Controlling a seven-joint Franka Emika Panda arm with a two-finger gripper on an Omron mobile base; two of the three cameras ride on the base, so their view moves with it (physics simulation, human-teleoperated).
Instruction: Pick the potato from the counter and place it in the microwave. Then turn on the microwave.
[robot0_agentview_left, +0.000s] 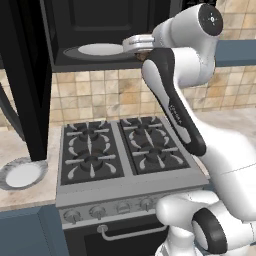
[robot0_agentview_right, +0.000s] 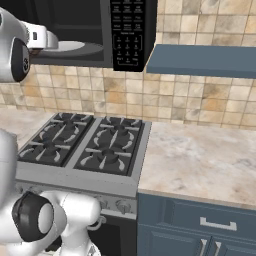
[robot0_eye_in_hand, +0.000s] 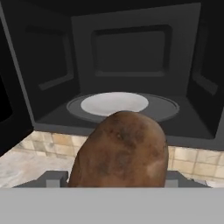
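The brown mottled potato sits between my fingers, with my gripper shut on it, just in front of the open microwave. Inside, the white round plate lies a little ahead of and below the potato. In the left base view my gripper hovers at the microwave's front right edge, with a sliver of potato showing under the hand. The microwave's keypad is to the right of the cavity. The beige counter lies right of the stove.
The microwave door hangs open on the left. A black gas stove is directly below. A white bowl rests on the counter left of the stove. A blue-grey shelf juts from the tiled wall to the right.
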